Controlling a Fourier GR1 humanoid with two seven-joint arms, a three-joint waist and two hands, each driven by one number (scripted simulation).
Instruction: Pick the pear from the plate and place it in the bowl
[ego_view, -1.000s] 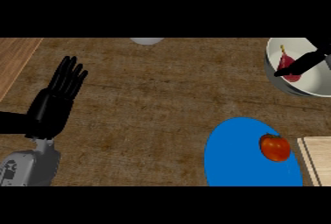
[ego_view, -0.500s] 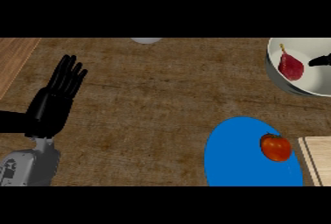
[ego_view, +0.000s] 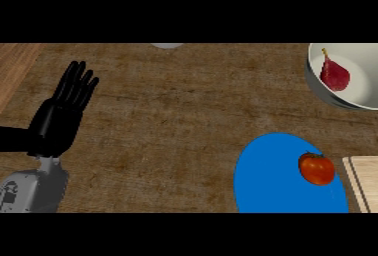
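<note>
My left hand (ego_view: 63, 112): at the left of the head view, above the bench (ego_view: 177, 115), fingers straight and pointing up toward the far edge, palm flat, holding nothing. My grey forearm (ego_view: 33, 190) comes in below it at the lower left.
My right hand: I cannot see it anywhere in the view.
Pear (ego_view: 334, 74): dark red, lying inside the bowl (ego_view: 317, 85) at the upper right, well apart from my left hand, with the whole width of bare bench between us.
Pear's axis: long axis runs from upper left to lower right; the narrow stem end points to the upper left, the broad end to the lower right.
Bowl: white, cut off by the right edge of the view.
Plate (ego_view: 269, 175): blue, at the lower right, below the bowl and apart from it.
Tomato (ego_view: 317, 168): red, resting on the right part of the plate.
Board (ego_view: 362, 182): pale wood, just beside the plate's right rim at the view's edge.
Far edge: 1 small pale object (ego_view: 167, 45), only partly in view; I cannot tell what it is.
</note>
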